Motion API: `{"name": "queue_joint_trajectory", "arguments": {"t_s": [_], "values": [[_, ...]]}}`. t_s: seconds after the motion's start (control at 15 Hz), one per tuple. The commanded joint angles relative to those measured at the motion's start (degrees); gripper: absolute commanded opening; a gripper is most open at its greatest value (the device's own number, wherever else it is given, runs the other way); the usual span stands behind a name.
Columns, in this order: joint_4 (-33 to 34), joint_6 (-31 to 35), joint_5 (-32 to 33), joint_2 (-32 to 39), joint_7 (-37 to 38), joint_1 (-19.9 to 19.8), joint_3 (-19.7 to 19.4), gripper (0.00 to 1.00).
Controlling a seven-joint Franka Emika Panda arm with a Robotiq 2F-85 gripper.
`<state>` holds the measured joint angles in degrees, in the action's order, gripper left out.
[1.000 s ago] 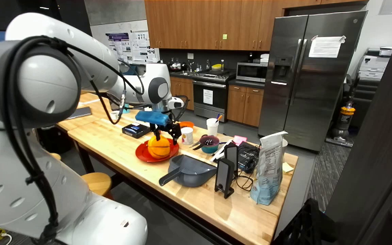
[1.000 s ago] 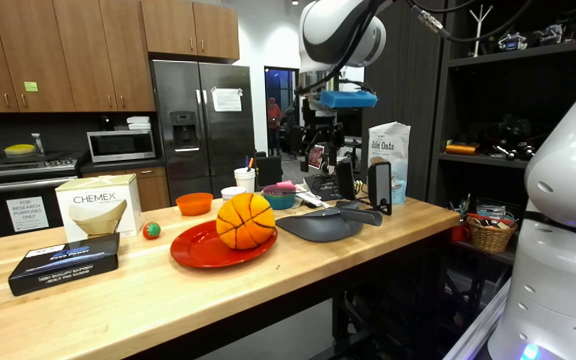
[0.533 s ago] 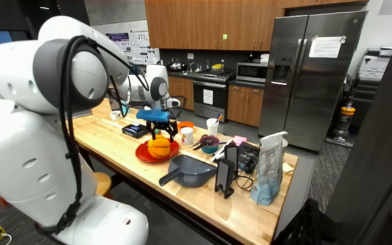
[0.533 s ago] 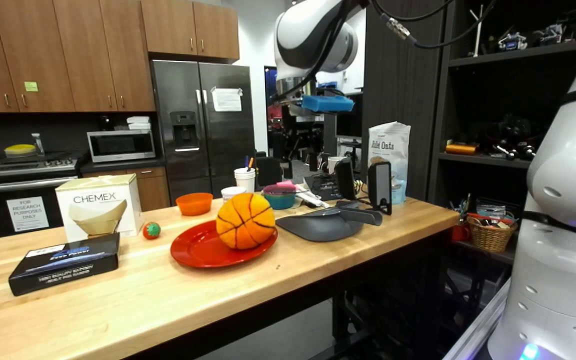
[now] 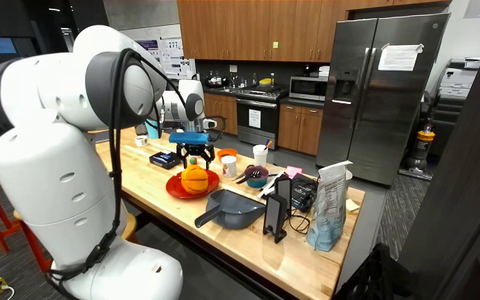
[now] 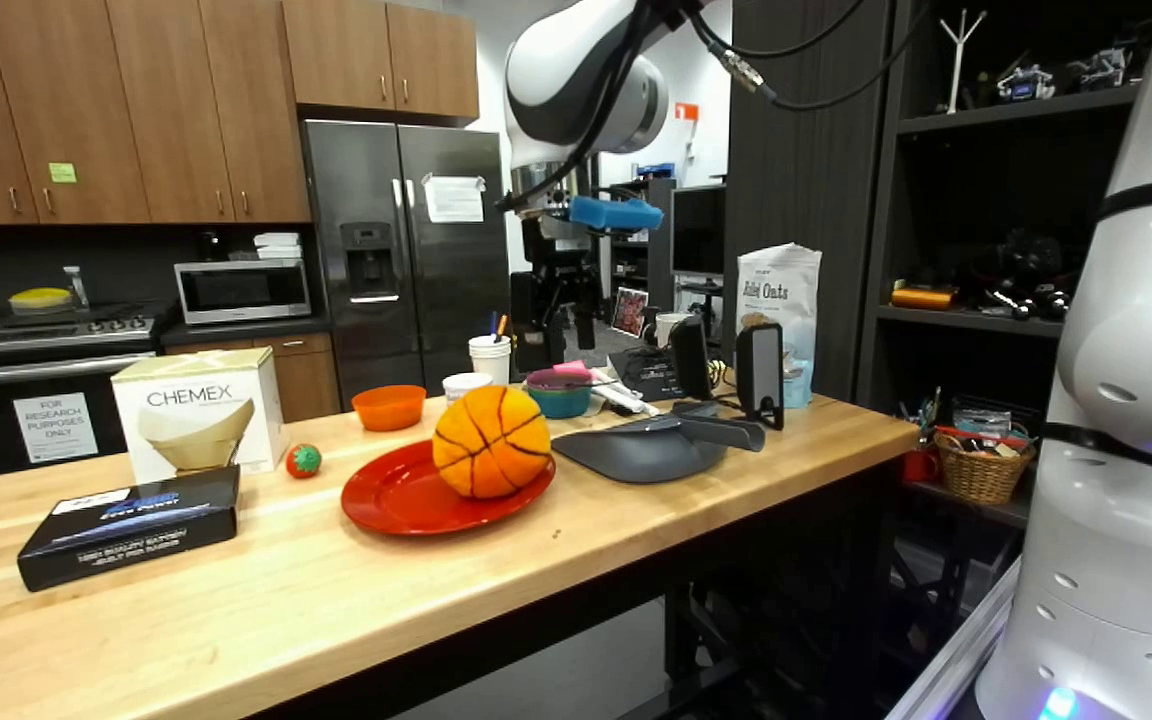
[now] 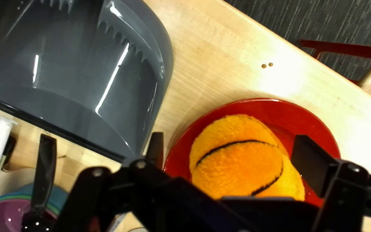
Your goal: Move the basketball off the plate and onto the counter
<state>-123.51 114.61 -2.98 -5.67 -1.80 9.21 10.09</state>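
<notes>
The orange basketball (image 5: pixel 194 180) rests on the red plate (image 5: pixel 174 186) on the light-wood counter (image 5: pixel 140 177). In an exterior view the ball (image 6: pixel 492 442) sits at the right side of the plate (image 6: pixel 381 495). My gripper (image 5: pixel 196 166) is open and empty, pointing down, above the ball. In an exterior view the gripper (image 6: pixel 566 345) appears above and behind the ball. In the wrist view the ball (image 7: pixel 233 158) shows between the two spread fingers (image 7: pixel 230 146), with a clear gap only on the left. The gripper body hides the ball's lower part there.
A grey dustpan (image 5: pixel 236 208) lies beside the plate; it also shows in the wrist view (image 7: pixel 85 80). A white cup (image 5: pixel 229 166), nested bowls (image 5: pixel 258 179), an orange bowl (image 6: pixel 389 408), a strawberry toy (image 6: pixel 303 461), a black box (image 6: pixel 131 525) and a Chemex box (image 6: pixel 198 415) stand around it.
The gripper has moved left in one exterior view, towards the ball, and it now points nearly straight down. The arm's elbow has shifted. The ball and plate have not moved.
</notes>
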Motion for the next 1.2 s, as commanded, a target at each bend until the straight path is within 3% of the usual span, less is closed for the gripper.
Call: {"name": "queue_joint_trajectory", "arguments": {"t_s": [0.0,0.4,1.13], "values": [[2.6,-0.9,-0.4,1.8,-3.8,0.6,-0.1,1.00],[3.6,-0.8,-1.0,3.4,-10.1,0.8,-0.2,1.00],[14.9,-7.4,0.9,10.7,-11.5,0.7,0.2,1.00]]}}
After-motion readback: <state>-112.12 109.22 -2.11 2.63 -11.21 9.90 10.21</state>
